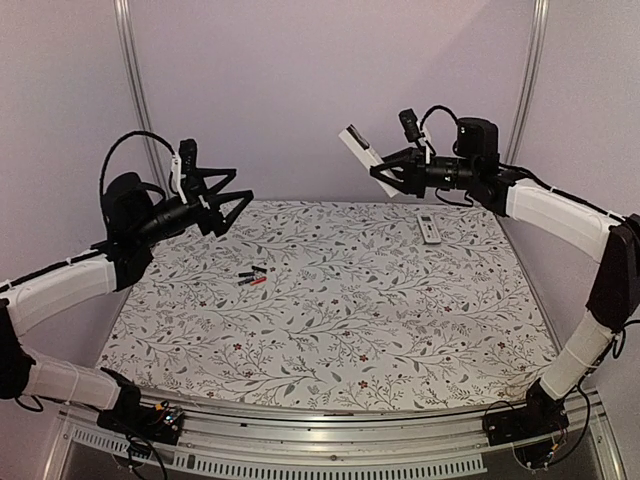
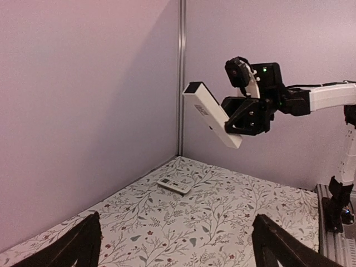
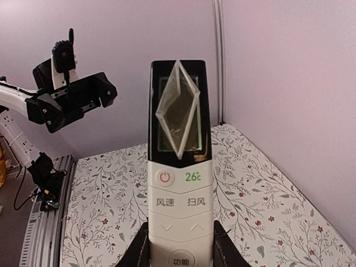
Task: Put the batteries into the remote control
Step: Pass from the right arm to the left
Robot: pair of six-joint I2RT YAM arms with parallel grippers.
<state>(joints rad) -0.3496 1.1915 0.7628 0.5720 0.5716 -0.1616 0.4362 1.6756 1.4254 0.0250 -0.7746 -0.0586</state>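
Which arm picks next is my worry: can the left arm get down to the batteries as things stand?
Probably yes: the left fingers hang open and empty above the table, and the batteries lie uncovered close by, with nothing standing between.

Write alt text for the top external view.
The right end effector holds a white remote control raised over the floral table. The left end effector hangs open and empty; black and red batteries lie on the table, a small white flat piece near its far edge.
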